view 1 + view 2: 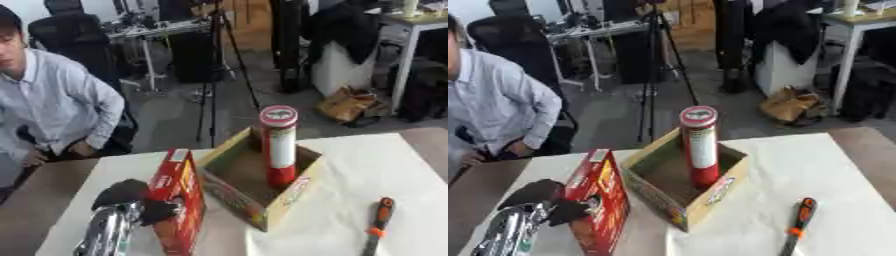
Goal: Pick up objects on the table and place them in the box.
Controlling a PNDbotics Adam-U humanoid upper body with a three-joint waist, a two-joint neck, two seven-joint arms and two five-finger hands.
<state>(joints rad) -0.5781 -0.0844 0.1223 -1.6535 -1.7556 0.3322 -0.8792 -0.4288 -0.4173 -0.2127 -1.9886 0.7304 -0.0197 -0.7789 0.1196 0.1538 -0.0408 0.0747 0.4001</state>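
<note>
An open cardboard box [297, 195] sits in the middle of the white-covered table [376, 170]. A tall red and white tube can [279, 145] stands upright inside it. Left of the box stands a red carton [179, 200] on its end. My left hand [131, 197] is against the carton's left side, black fingers curled round it, with the silver forearm below. An orange and black screwdriver [377, 231] lies on the table at the lower right. My right hand shows in neither view.
A person in a light shirt sits at the table's far left corner, hands off the objects. A tripod, chairs and desks stand behind the table. Bare brown table edge [35, 200] lies to the left of the white cover.
</note>
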